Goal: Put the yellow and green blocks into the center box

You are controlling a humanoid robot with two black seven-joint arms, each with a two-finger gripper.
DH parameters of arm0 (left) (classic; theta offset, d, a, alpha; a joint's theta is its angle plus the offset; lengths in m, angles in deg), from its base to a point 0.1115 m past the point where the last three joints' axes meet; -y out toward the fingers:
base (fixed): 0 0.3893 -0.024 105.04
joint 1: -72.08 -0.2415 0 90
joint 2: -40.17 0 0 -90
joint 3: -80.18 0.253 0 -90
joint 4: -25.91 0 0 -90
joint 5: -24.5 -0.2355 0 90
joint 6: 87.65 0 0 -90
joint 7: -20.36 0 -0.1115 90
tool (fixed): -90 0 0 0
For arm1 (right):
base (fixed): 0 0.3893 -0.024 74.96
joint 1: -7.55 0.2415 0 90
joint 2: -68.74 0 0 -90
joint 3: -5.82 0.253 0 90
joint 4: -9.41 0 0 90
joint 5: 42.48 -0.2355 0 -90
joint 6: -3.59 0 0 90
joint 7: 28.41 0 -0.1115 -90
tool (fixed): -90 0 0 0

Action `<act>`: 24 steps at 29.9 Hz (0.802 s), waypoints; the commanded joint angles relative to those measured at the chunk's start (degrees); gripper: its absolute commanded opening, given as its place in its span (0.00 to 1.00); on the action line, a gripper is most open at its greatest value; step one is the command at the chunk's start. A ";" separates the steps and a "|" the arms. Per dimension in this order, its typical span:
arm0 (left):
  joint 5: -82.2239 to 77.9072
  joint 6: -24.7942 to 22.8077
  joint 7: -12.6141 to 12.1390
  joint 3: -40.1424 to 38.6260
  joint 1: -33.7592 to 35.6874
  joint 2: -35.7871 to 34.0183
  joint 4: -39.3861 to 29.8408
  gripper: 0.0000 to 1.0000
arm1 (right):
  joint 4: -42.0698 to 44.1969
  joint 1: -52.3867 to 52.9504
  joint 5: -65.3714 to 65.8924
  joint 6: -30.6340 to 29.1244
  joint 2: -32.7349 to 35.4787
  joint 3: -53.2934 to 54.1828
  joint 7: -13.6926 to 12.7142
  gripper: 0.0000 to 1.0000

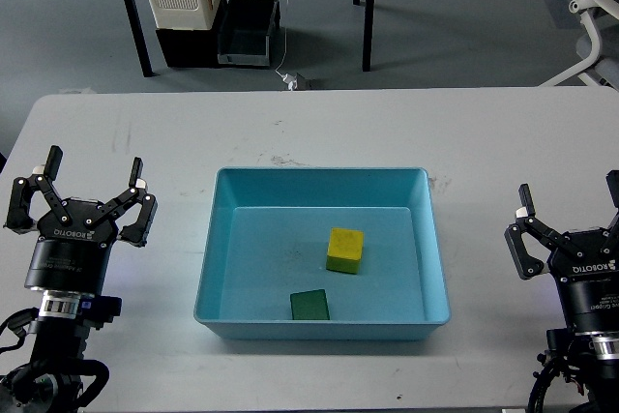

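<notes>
A yellow block (pixel 345 250) sits inside the light blue box (pixel 221 239), right of its middle. A green block (pixel 309 305) lies flat inside the box near its front wall. My left gripper (pixel 81 192) is open and empty above the table left of the box. My right gripper (pixel 573 212) is open and empty at the right of the box, partly cut off by the view's edge. Neither gripper touches the box or a block.
The box stands in the middle of a white table (pixel 309 132). Beyond the table's far edge are a white and black crate stack (pixel 189 2), chair legs (pixel 366 7) and an office chair base (pixel 592 16) on the grey floor.
</notes>
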 commanded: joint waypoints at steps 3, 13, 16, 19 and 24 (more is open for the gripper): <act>0.09 0.00 0.01 0.16 -0.09 0.00 0.00 1.00 | -0.37 -0.10 1.84 0.00 0.00 -1.01 0.25 1.00; 0.00 0.00 0.01 0.60 0.00 0.00 0.00 1.00 | -0.55 -0.19 7.30 0.00 0.00 -3.30 0.25 1.00; 0.00 0.00 0.01 0.95 -0.09 0.00 0.00 1.00 | -0.55 -0.19 7.30 0.00 0.00 -3.30 0.16 1.00; 0.00 0.00 0.01 1.21 -0.09 0.00 0.00 1.00 | -0.55 -0.19 7.22 0.00 0.00 -3.47 0.25 1.00; 0.00 0.00 0.10 1.22 0.00 0.00 0.09 1.00 | -0.55 -0.19 7.30 0.00 0.00 -3.65 0.25 1.00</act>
